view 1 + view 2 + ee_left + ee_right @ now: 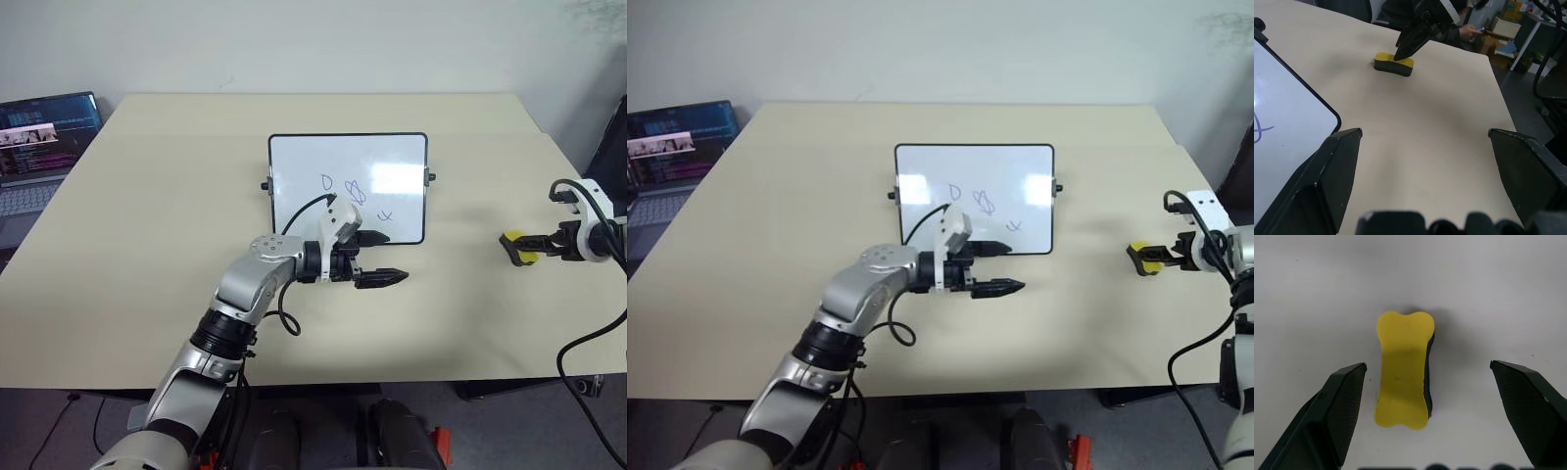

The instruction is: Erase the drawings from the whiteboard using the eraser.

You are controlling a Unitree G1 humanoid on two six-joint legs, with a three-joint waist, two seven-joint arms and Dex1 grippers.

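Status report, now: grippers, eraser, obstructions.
Left gripper open by whiteboard. Right gripper open, straddling eraser, not gripped. Drawings intact.

Counter (pixel 147 245): pale beige, plain, unpatterned.
Whiteboard (pixel 392 162): glossy white face, thin black frame, black side knobs.
Drawings (pixel 355 191): thin blue marker lines.
Eraser (pixel 1403 369): bright yellow top, black underside layer.
Left gripper (pixel 377 258): black fingers, white head; arm silver-grey with black cable.
Right gripper (pixel 534 245): black fingers, white housing, black cable.
Laptop (pixel 39 137): dark screen with blue and pink text lines, light grey keyboard.
Wall: plain off-white.
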